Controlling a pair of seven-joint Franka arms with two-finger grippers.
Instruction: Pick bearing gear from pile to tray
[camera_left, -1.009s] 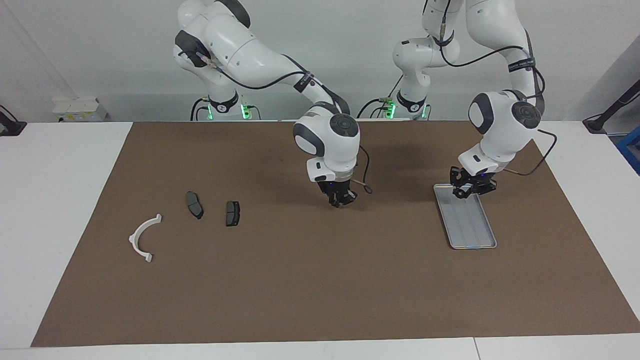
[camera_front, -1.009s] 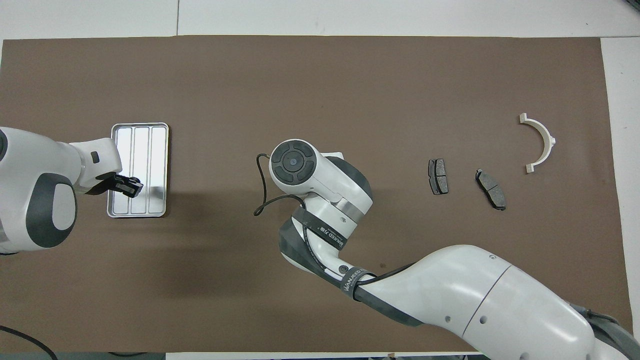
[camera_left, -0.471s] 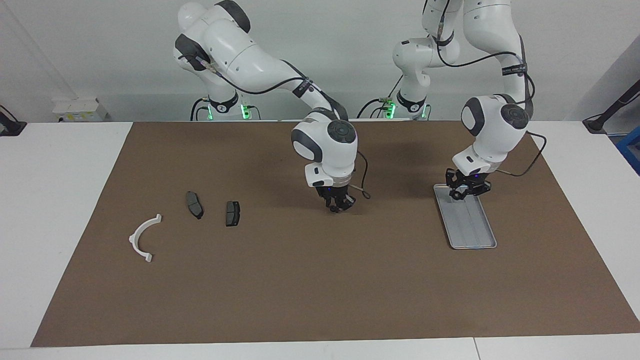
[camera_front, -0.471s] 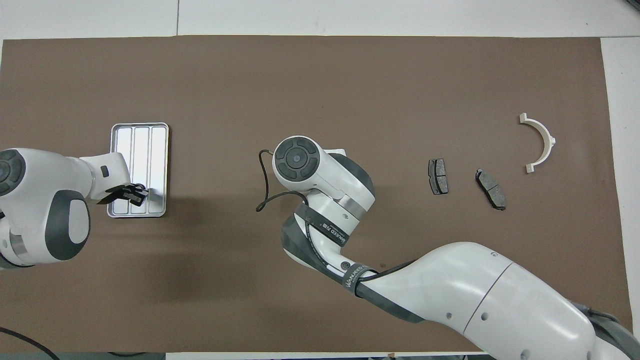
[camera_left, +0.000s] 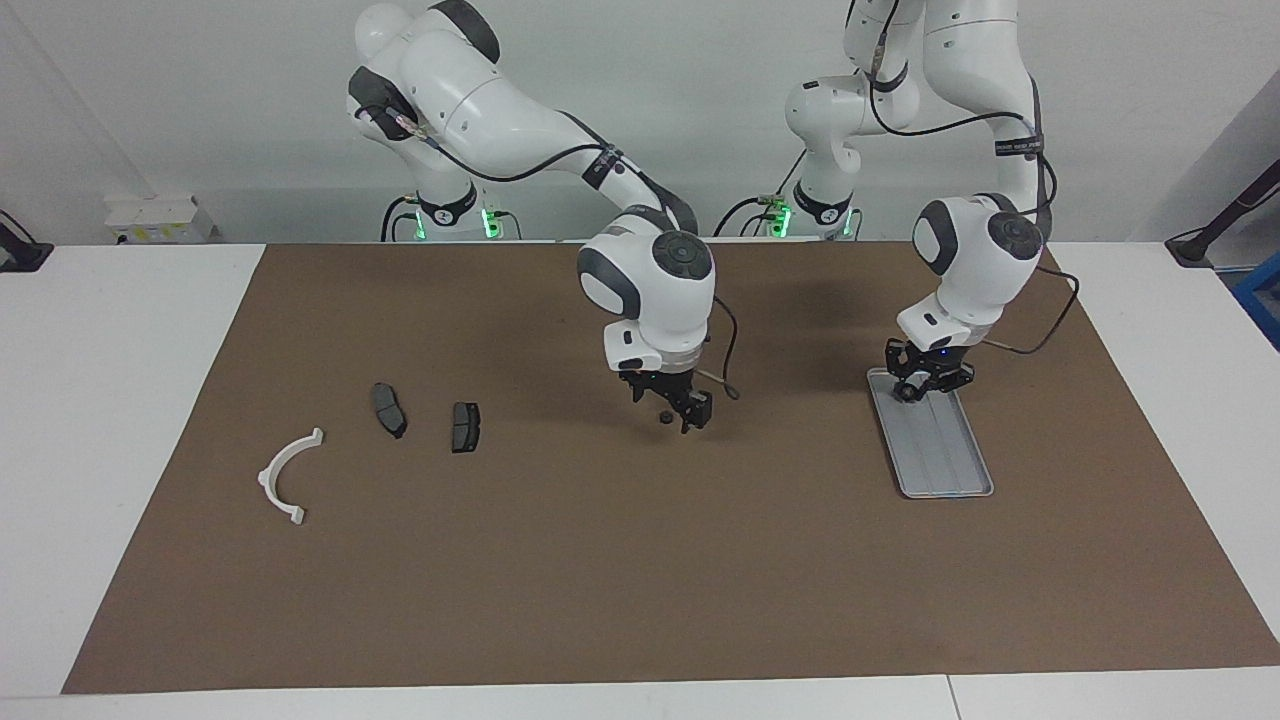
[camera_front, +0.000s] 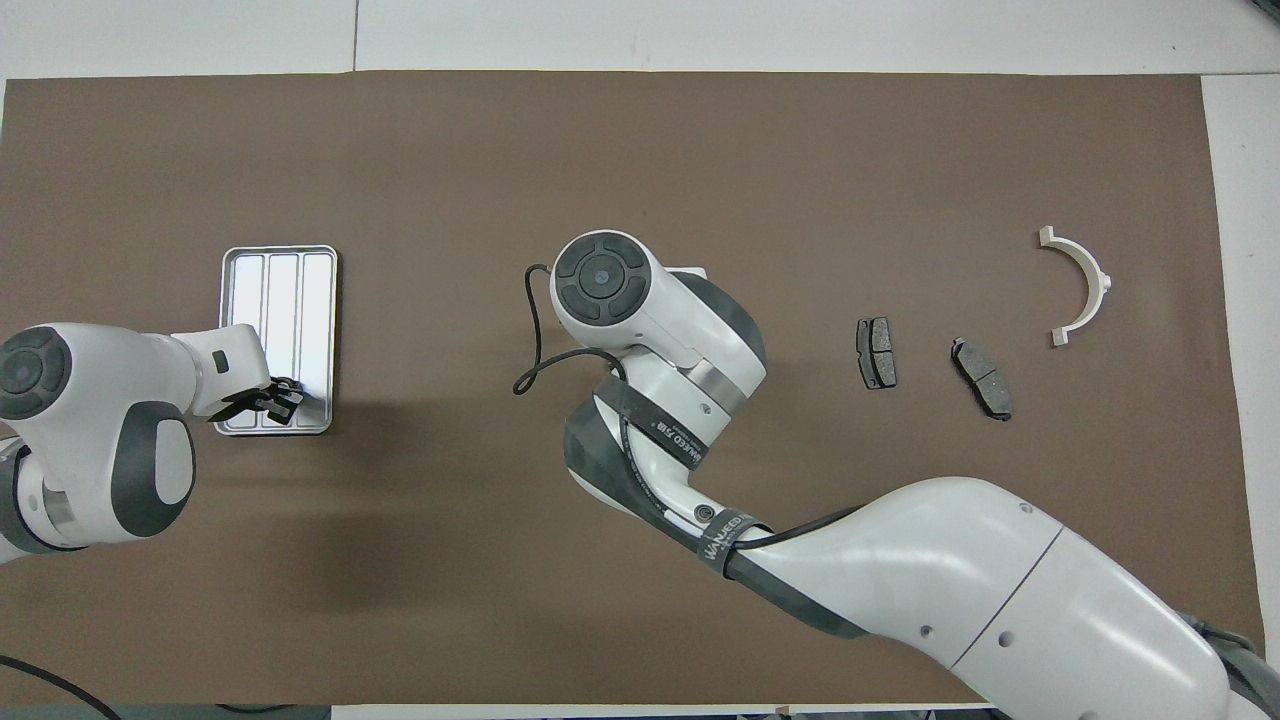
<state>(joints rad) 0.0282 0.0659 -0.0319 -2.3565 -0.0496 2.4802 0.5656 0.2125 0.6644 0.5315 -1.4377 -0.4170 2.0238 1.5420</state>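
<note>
The right claw (camera_left: 672, 408) stands wide over a small black round piece (camera_left: 662, 416) at mid-desk, well apart from the tray (camera_left: 950, 470). This looks like the release step. Next: lift clear of it (it could roll). The left claw (camera_left: 925, 385) hovers over the tray's robot-side end; I cannot tell its grip.

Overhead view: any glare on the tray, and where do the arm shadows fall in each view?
Overhead view: the tray shines bright along its lanes, most on the one toward the table's middle; a soft shadow spreads over the brown mat nearer the robots than the tray. Facing view: the tray reads dull grey, without glare; diffuse shadows lie on the mat nearer the robots than the right gripper and left gripper.
</note>
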